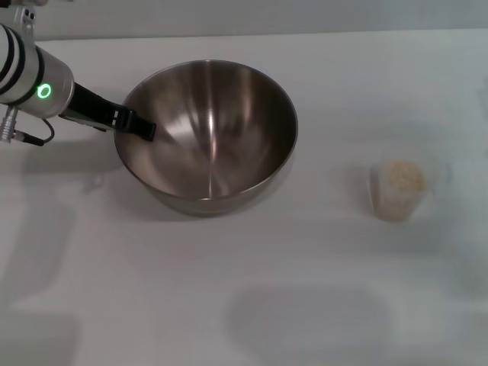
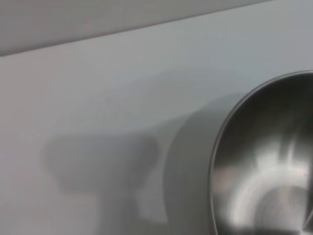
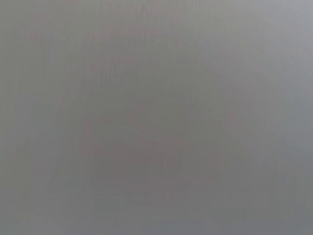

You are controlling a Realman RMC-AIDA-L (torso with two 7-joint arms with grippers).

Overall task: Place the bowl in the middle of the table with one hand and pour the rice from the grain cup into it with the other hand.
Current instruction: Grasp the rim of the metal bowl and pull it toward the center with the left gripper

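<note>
The left gripper has its fingers clamped on the thin, slippery rim of the stiff bowl; the light grain cup stands well apart toward the worktop's right edge.

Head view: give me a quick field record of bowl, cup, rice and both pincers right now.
bowl: steel bowl upright on the table, near centre, inside bare
grain cup: grain cup upright, to the robot's right of the bowl, apart from it
rice: rice all in the cup, none poured
left pincer: left pincer at the bowl's left rim, closed on it
right pincer: not in view
</note>
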